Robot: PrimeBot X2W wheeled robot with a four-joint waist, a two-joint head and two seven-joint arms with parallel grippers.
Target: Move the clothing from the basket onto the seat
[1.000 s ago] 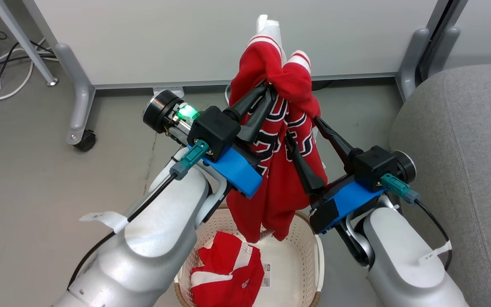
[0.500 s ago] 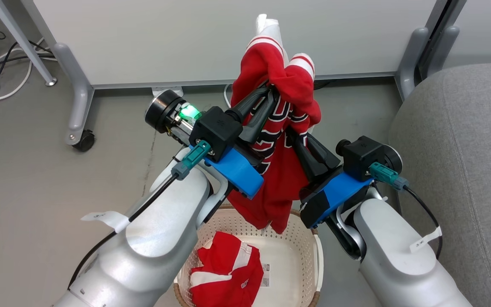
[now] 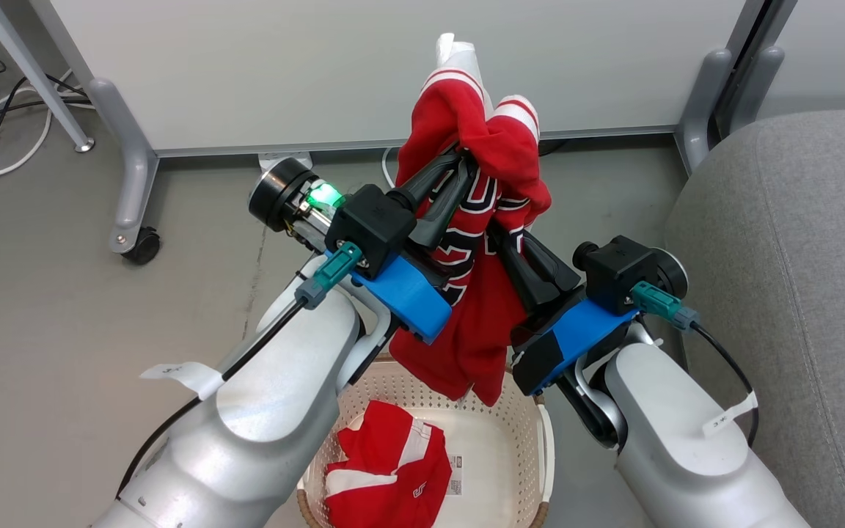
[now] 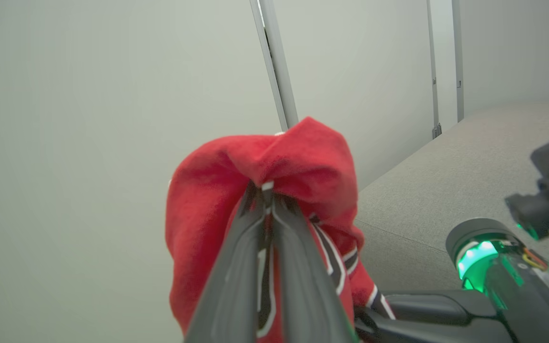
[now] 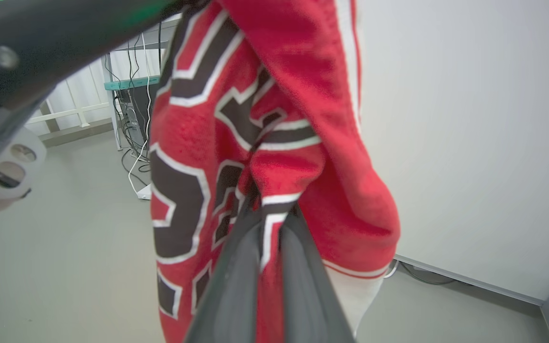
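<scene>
Red jersey [image 3: 477, 323] hangs above the basket [image 3: 540, 440], clamped near its top by the left claw [image 3: 464, 156] and lower by the right claw [image 3: 502, 238] (both closed tight on fabric), presumably so it crosses to the grey seat [image 3: 796, 257] without dragging.

open floor [image 3: 48, 330] on L, seat [image 3: 796, 257] close on R, panel [image 3: 320, 66] ahead, basket [image 3: 521, 414] below

Inspecting remotely, I am seeing both forearms [image 3: 268, 411] presenting glossy pale-grey shells, each carrying a white paper tag [image 3: 173, 372] and a black cable [image 3: 261, 337]. Blue brackets [image 3: 411, 293] are supporting black cube housings [image 3: 375, 220] with teal plugs [image 3: 334, 265]. A green lamp [image 3: 323, 194] is glowing at the left wrist. The left jaws and right jaws are showing long, dark, tapered fingers [image 3: 428, 178].
</scene>
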